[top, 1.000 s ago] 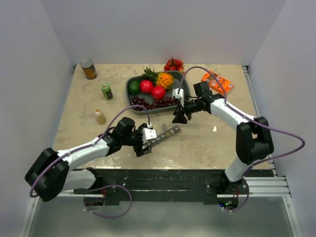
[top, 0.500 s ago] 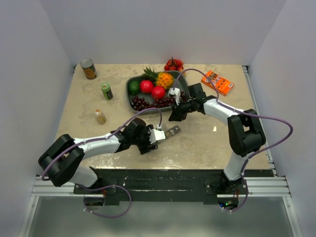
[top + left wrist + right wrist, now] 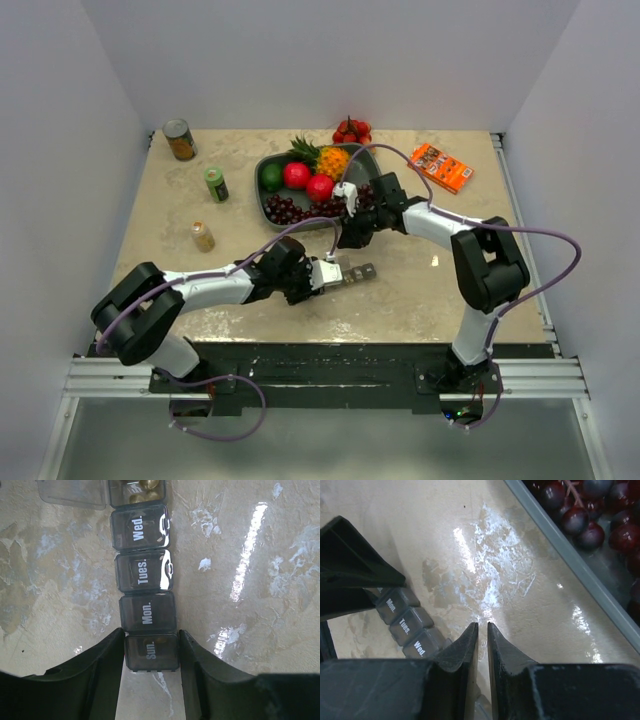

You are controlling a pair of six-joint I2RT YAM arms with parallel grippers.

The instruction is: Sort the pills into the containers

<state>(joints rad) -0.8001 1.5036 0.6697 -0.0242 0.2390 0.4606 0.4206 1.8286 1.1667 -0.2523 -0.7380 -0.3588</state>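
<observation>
The containers [image 3: 147, 575] are one dark-grey strip with lids marked Sun., Mon., Tues. and Wed. lying on the table [image 3: 355, 273]. Past Wed. one compartment stands open with gold pills [image 3: 142, 492] inside and its clear lid [image 3: 70, 492] folded aside. My left gripper [image 3: 151, 632] is shut on the Sun. end, a finger pressed against each side. My right gripper [image 3: 482, 625] hovers just beyond the Wed. compartment [image 3: 422, 647], jaws nearly together with nothing seen between the tips. In the top view it [image 3: 350, 240] hangs between the strip and the fruit tray.
The grey fruit tray [image 3: 290, 226] holds grapes [image 3: 580, 515], and its rim [image 3: 570, 555] runs close by my right gripper. A can [image 3: 180, 139], green bottle [image 3: 216, 183] and small yellow bottle [image 3: 203, 236] stand at the left. An orange box [image 3: 440, 166] lies at the back right.
My left gripper slid right and closed on the strip's Sun. end, and the strip shifted right. My right gripper closed and moved left, down toward the strip.
</observation>
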